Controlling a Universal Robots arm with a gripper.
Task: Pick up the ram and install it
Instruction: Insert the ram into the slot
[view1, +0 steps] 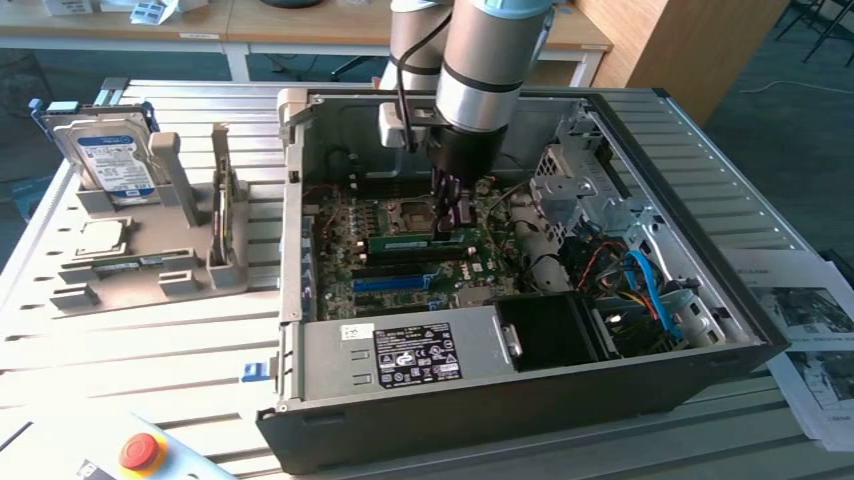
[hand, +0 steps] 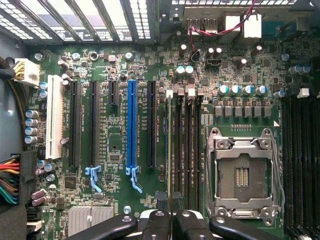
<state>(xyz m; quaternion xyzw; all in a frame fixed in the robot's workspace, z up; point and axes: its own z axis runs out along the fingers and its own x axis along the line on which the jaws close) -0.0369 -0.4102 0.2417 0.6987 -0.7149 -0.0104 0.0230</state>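
The ram (view1: 422, 241) is a thin green stick lying level just above the motherboard (view1: 350, 262) inside the open computer case (view1: 534, 400). My gripper (view1: 455, 212) reaches down into the case and is shut on the ram's upper edge. In the wrist view the ram (hand: 170, 150) shows edge-on as a thin line running along the black memory slots (hand: 186, 150) next to the empty processor socket (hand: 244, 175). My gripper (hand: 170, 207) pinches it between two dark fingertips (hand: 161, 200). I cannot tell whether the ram sits in a slot or just above one.
A blue-labelled hard drive (view1: 111, 160) stands in a grey holder (view1: 147, 270) at the exterior view's left, with a silver processor chip (view1: 100, 235) in front of it. A power supply (view1: 400, 355), cables (view1: 641, 285) and a drive cage (view1: 587, 190) crowd the case. A red button (view1: 140, 450) sits near the front.
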